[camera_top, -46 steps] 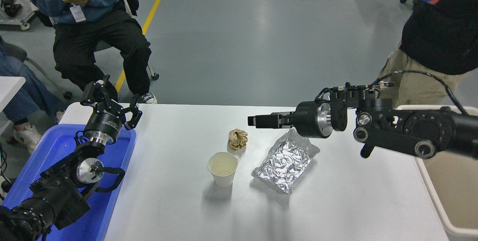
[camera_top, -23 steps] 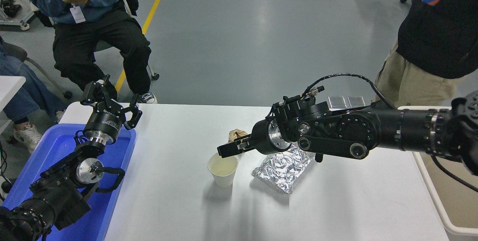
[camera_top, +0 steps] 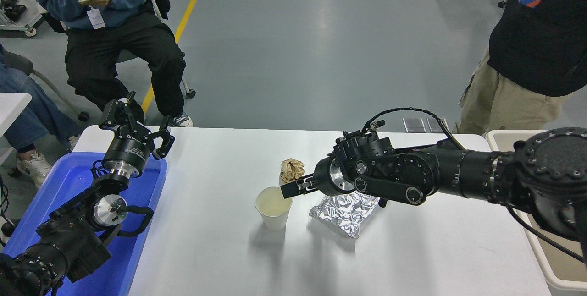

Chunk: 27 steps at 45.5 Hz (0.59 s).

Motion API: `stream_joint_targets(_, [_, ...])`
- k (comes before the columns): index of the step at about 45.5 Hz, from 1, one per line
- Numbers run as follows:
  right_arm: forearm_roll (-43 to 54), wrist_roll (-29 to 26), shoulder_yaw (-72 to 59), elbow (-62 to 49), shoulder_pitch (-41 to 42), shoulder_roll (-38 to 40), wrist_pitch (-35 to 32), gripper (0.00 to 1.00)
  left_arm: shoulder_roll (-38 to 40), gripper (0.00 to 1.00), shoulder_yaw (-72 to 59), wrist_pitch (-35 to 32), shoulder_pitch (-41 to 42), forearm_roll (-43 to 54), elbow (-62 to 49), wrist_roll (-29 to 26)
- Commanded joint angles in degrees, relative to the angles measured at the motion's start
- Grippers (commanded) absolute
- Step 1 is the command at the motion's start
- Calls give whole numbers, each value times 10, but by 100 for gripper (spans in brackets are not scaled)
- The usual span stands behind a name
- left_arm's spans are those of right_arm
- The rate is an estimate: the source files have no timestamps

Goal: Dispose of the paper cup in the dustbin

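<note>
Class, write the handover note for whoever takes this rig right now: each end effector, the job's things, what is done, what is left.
Right end effector: at the right side of the paper cup's rim; grip state unclear.
Left end effector: parked open above the blue tray.
Cup: upright on the table, not lifted.
Dustbin: at the table's right end.
Done: the approach.
Left: grasp, carry, drop.

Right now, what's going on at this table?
The right arm reaches in from the right, its claw at the rim of the upright cup, which stands on the table and is not lifted. A paper ball and a foil pouch lie beside the cup. The dustbin waits at the table's right edge. The left claw is parked over the blue tray.
</note>
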<state>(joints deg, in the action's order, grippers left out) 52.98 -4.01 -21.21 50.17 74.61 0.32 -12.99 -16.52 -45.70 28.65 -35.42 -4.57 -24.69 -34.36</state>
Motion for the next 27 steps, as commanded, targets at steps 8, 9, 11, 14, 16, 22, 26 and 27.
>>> stream_joint_targets(8, [-25,-3,19,-15,-12,-3,-5,100,0,100,0,0,0,0,0,0])
stream_joint_targets(9, [-33,-3,24,-15,-13,-3,-6,100,0,100,0,0,0,0,0,1])
stream_joint_targets(11, [-48,-3,37,-15,-16,-3,-9,100,0,100,0,0,0,0,0,0])
stream_joint_targets(14, [-65,-3,49,-15,-18,-3,-13,100,0,100,0,0,0,0,0,0])
stream_joint_targets(16, [-74,-3,54,-10,-23,-3,-21,100,0,100,0,0,0,0,0,0])
stream_joint_targets(22, [-85,-2,59,-10,-38,-3,-27,100,0,100,0,0,0,0,0,0])
stream_joint_targets(26, [-79,-2,59,-10,-53,-3,-22,100,0,100,0,0,0,0,0,0])
stream_joint_targets(27, [-78,-2,59,-11,-56,-3,-21,100,0,100,0,0,0,0,0,0])
